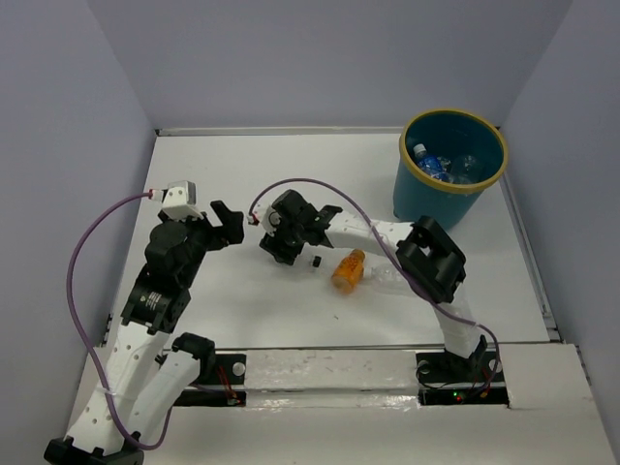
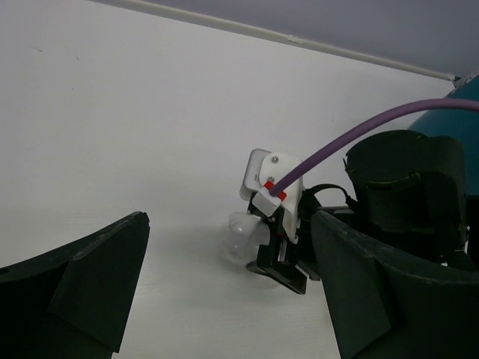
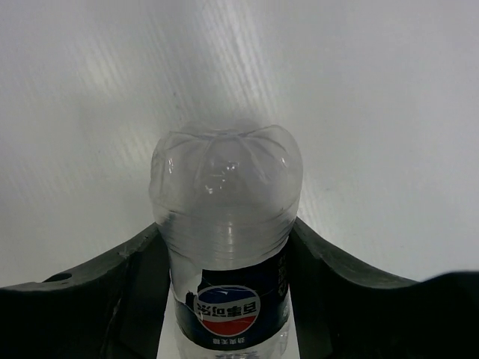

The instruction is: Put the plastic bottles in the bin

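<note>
Right gripper (image 3: pixel 224 254) is clamped on the labelled clear bottle (image 3: pixel 224 187). A firm hold should be confirmed before lifting toward the bin (image 1: pixel 426 199), at the table's (image 1: pixel 252 165) far right corner. Left gripper (image 1: pixel 229 223) is spread apart, empty.

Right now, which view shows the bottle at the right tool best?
Right wrist: the labelled bottle fills the frame between the right tool's fingers. Top view hides most under the arm; left wrist glimpses its clear end.
</note>
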You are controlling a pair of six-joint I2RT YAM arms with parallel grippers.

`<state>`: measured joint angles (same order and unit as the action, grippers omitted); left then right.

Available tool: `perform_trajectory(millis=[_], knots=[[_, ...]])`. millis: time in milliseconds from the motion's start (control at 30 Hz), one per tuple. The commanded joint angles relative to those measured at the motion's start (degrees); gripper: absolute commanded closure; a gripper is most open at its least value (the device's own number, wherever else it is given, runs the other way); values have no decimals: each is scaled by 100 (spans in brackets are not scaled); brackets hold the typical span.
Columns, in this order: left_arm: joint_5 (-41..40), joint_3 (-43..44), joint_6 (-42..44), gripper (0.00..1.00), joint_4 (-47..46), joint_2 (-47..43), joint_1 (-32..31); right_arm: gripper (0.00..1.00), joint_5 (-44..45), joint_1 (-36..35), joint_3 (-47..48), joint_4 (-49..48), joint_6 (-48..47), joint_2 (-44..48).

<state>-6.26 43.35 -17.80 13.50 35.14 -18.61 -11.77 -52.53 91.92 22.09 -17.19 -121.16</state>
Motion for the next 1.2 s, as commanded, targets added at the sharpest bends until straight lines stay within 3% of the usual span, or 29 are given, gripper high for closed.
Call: perform_trajectory(millis=[0,167,333,533,633,700,800,833,867,1000,1167], knots=[[580,173,172,1,-356,-7,59,53,726,-20,177,-1572,233,690],[1554,112,312,1,-636,-121,86,57,2010,356,274,-2469,497,1603],[2857,-160,269,1,-1024,150,77,59,2881,1042,-332,-3052,708,2956],[3904,-275,-363,1,-1314,1161,-343,59,3513,2703,-1218,-3079,954,4354],[3800,-319,-759,1,-1613,1609,-890,59,3550,3337,-1615,-3079,1410,4724],[3188,-240,-952,1,-1719,2029,-1687,59,3471,3889,-1861,-3096,1691,4795],[2324,-21,-1067,1,-1710,2714,-2619,25,3146,4216,-1723,-2773,1947,4681],[2175,32,-1076,1,-1710,2892,-2761,8,3233,4216,-1591,-2562,1974,4559],[1825,94,-1076,1,-1684,3207,-2962,3,3373,4216,-1502,-2264,1991,4558],[1076,384,-883,1,-1631,3842,-3289,0,3006,4216,-1712,-2226,2289,5084],[899,832,-725,1,-1596,4492,-3473,0,1673,4216,-2632,-2226,3149,5988]])
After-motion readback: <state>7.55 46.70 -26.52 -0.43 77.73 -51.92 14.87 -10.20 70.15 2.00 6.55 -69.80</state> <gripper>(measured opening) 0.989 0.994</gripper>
